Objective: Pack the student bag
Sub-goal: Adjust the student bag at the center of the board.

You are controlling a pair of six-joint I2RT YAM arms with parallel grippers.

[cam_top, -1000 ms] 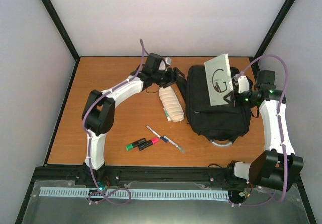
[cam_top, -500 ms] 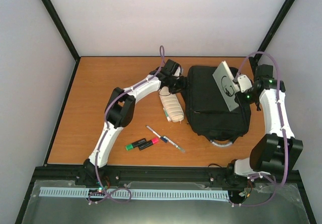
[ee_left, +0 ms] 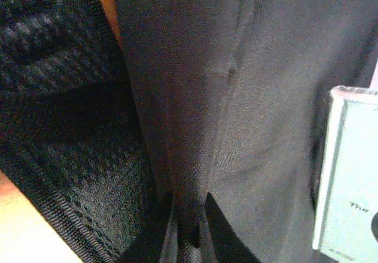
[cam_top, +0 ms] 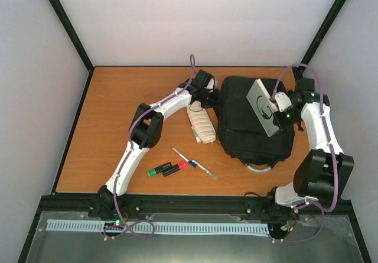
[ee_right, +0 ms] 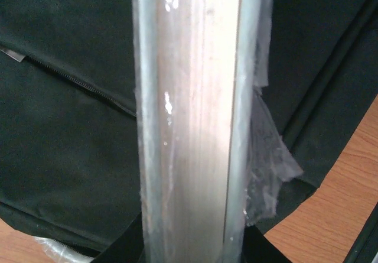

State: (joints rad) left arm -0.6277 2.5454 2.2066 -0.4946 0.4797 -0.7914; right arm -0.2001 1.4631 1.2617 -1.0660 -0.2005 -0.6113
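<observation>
The student bag (cam_top: 254, 130), a large black backpack, lies flat on the table's right half. My left gripper (cam_top: 211, 98) is at the bag's upper left edge. In the left wrist view it (ee_left: 189, 216) is shut on a raised fold of the bag's black fabric (ee_left: 195, 127). My right gripper (cam_top: 277, 106) holds a grey plastic-wrapped book (cam_top: 263, 107) tilted over the bag's top right. The right wrist view shows the book's edge (ee_right: 189, 127) upright between the jaws of that gripper (ee_right: 192, 252), with the bag (ee_right: 65, 156) below.
A cream ribbed pencil case (cam_top: 201, 123) lies just left of the bag. A green highlighter (cam_top: 156, 170), a pink highlighter (cam_top: 177, 167) and pens (cam_top: 195, 162) lie on the wooden table (cam_top: 118, 115) nearer the front. The bag's grey loop handle (cam_top: 260, 167) sticks out at the front.
My left arm reached right to the bag's edge and its gripper closed on the fabric. My right arm tipped the book down lower over the bag.
</observation>
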